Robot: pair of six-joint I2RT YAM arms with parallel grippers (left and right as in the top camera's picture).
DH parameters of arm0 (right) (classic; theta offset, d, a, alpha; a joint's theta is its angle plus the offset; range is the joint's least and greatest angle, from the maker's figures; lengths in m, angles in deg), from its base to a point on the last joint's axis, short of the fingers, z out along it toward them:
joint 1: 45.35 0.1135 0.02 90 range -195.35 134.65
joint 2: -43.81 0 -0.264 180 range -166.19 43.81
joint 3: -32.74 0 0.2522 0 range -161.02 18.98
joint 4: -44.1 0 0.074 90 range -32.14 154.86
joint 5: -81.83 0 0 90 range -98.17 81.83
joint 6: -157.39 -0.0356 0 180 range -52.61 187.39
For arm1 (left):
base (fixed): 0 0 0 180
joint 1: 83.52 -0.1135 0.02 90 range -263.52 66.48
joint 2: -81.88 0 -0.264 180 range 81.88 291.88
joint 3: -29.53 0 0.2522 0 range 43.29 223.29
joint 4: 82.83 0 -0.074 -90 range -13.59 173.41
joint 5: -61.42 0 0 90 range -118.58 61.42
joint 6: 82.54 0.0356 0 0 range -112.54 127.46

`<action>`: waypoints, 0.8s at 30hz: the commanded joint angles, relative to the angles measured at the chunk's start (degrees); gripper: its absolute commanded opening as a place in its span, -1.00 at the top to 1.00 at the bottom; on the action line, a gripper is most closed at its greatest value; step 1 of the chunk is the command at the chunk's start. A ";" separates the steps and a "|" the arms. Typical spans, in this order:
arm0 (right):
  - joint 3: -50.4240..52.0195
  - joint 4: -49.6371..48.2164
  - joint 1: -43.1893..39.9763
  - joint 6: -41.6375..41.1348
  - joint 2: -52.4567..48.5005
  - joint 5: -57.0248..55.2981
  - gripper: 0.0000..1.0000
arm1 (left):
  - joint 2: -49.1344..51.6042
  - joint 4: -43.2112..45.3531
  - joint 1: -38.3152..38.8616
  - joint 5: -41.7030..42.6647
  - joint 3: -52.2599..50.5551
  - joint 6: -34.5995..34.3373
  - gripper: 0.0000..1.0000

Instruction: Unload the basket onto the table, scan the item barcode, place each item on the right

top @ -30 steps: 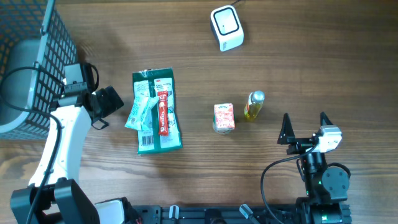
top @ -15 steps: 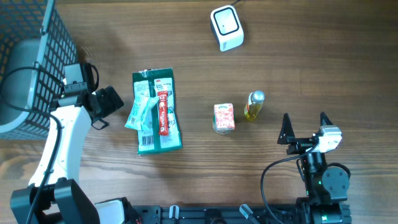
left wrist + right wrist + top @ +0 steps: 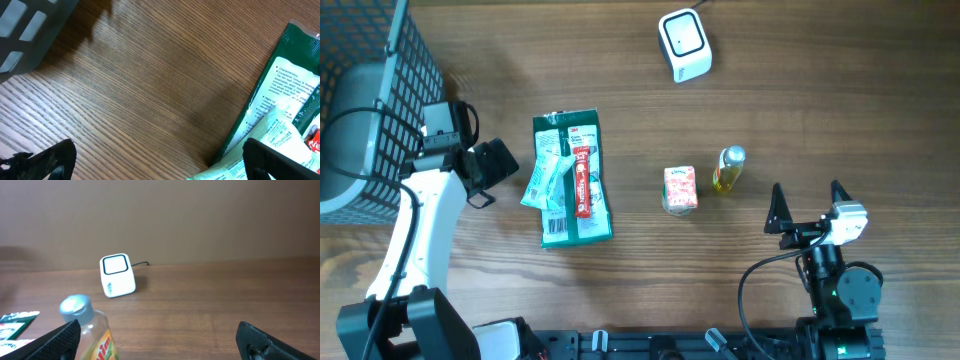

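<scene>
Brown wood-grain table [image 3: 820, 110] across the whole overhead frame. At top centre, a white scanner [image 3: 684, 45], dark-edged window facing up. In the upper left corner, a dark wire basket [image 3: 380, 90]. Left of centre, a green pack [image 3: 572, 215] flat on the wood, long side running up-down, with a red stick [image 3: 582, 182] and pale sachets [image 3: 546, 180] lying on top. Just right of centre, a small pink carton [image 3: 680, 189]; near it, up and to the right, a yellow bottle [image 3: 728, 168] with a silver cap, not touching the carton; upright or lying, hard to tell. At mid-left, between basket and pack, the left gripper [image 3: 488, 168], jaws spread wide and empty; in its wrist view, bare wood and a sachet's end between the fingertips, the pack's corner at the right edge. At lower right, below and right of the bottle, the right gripper [image 3: 807, 208], jaws likewise wide apart and holding nothing; in its wrist view, the bottle at lower left by one fingertip, the scanner well beyond it, left of centre.
</scene>
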State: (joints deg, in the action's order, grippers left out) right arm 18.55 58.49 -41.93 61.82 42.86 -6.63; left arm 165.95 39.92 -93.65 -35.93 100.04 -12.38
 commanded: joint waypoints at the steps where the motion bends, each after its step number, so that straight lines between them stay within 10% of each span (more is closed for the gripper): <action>1: -3.06 3.72 -0.33 -2.12 0.15 1.97 -0.99 | -1.03 0.15 -0.26 0.70 1.01 0.09 -1.00; 13: -30.95 25.75 -0.33 -5.09 -6.38 0.70 -0.99 | -1.03 0.15 -0.26 0.70 1.01 0.09 -1.00; 24: -76.85 65.88 -0.33 -12.61 -50.95 7.50 -1.00 | -1.03 0.15 -0.26 0.70 1.01 0.09 -1.00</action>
State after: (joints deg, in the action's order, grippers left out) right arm -51.74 121.76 -41.97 50.72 0.00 -0.95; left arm 165.86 39.92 -93.65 -35.51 100.15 -12.38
